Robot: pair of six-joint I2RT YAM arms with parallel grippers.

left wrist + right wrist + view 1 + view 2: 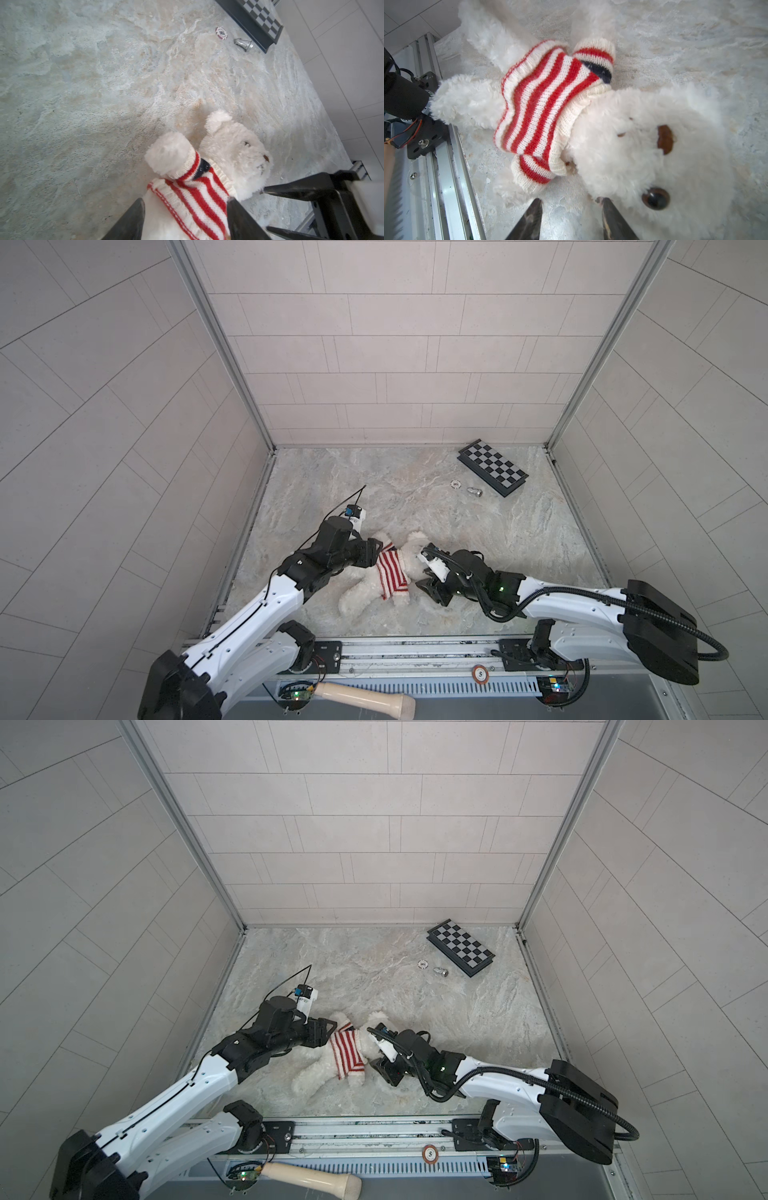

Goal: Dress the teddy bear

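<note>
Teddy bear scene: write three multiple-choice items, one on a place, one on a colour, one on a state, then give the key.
1. The chessboard lies: A) by the front rail B) at the table's far right corner C) at its far left corner.
2. The sweater's stripes are: A) blue and yellow B) green and black C) red and white.
3. The sweater is: A) on the teddy bear's torso B) folded beside it C) hanging from a gripper.
Key: B, both top views show it far right; C, the wrist views show red and white knit; A, it wraps the body below the head.
</note>
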